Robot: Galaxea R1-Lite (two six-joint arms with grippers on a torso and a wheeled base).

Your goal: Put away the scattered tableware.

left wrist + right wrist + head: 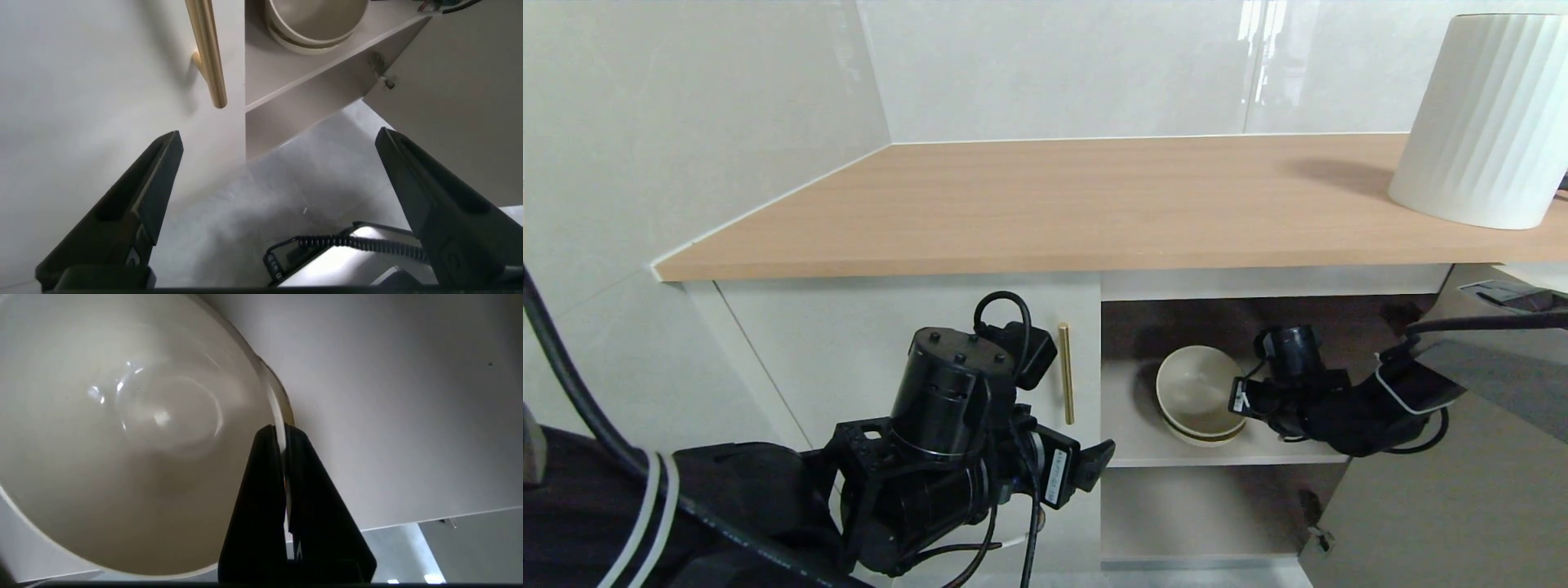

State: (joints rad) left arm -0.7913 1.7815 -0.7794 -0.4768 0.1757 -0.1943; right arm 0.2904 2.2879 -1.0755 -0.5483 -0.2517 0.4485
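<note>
Two cream bowls sit stacked on the upper shelf (1131, 445) of an open cupboard, toward its left half and close to the front edge. The lower bowl (1207, 438) lies flat on the shelf. The top bowl (1194, 384) is tilted, its hollow turned outward, and rests on the one beneath. The right pincer (1240, 398) reaches in from the right end of the shelf and pinches the top bowl's rim – one dark finger (274, 506) lies against the inside wall, with the rim running between the two.

The left pincer (278, 139) hangs with its fingers spread wide and nothing between them, in front of the closed left door (849, 343), below the lower end of the brass handle (1065, 372). The right door (1445, 490) stands swung open. Above, on the wooden desk (1045, 204), a white ribbed cylinder (1486, 122) (what it is I cannot tell) stands at the right end, nearer the front edge than the back wall.
</note>
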